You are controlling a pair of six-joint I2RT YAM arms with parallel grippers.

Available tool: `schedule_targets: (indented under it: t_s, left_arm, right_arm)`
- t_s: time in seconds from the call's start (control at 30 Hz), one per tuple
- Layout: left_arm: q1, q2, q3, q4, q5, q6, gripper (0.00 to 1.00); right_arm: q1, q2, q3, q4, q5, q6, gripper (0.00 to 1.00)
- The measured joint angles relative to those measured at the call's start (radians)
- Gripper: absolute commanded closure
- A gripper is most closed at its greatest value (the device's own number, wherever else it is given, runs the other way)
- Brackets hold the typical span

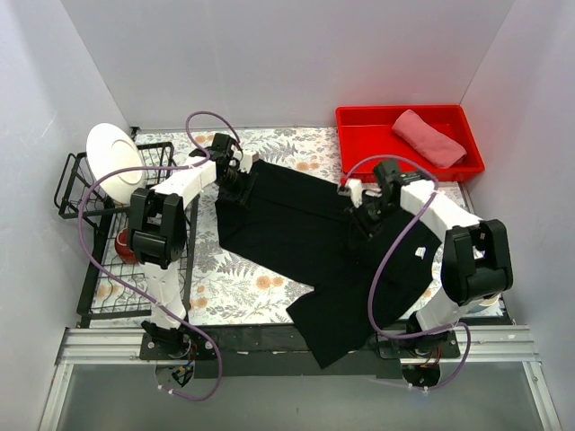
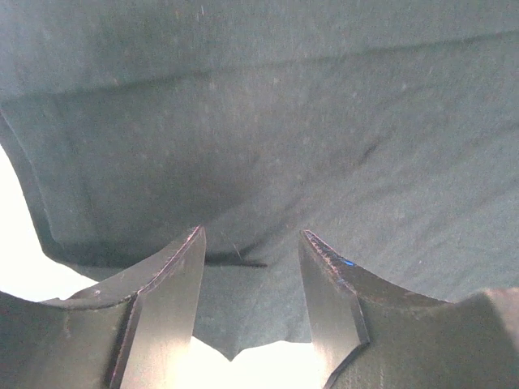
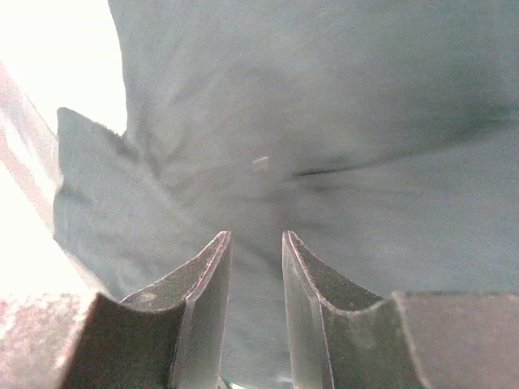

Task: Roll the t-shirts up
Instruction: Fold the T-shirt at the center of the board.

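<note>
The large black t-shirt (image 1: 305, 238) lies spread diagonally on the floral tablecloth (image 1: 229, 287), and its lower part hangs over the near edge. My left gripper (image 1: 237, 184) is at the shirt's far left edge. In the left wrist view (image 2: 252, 235) its jaws stand apart with a corner of the black cloth (image 2: 243, 308) between them. My right gripper (image 1: 363, 218) is over the shirt's right part. In the right wrist view (image 3: 256, 235) its jaws stand a narrow gap apart over black cloth (image 3: 324, 105). The salmon-pink t-shirt (image 1: 429, 136) lies rolled in the red bin (image 1: 359, 144).
A black wire dish rack (image 1: 99, 269) stands on the left, with a white plate (image 1: 114, 153) and a red object (image 1: 124, 244) in it. White walls close in the back and sides. A metal rail (image 1: 269, 346) runs along the near edge.
</note>
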Motion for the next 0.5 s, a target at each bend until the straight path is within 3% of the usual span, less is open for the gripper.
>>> schedule_targets:
  t_s: [0.23,0.37,0.5]
  left_arm:
    - [-0.011,0.059,0.078,0.002,-0.008,0.0,0.51]
    - [-0.013,0.109,0.158,0.008,-0.055,-0.007,0.56]
    - [-0.013,0.187,0.267,0.03,-0.092,-0.013,0.64]
  right_arm:
    - [-0.267,0.09,0.184,0.023,-0.015,0.013,0.66]
    - [-0.41,0.161,0.208,0.072,0.076,0.015,0.69]
    - [-0.455,0.188,0.207,0.123,0.201,0.011,0.7]
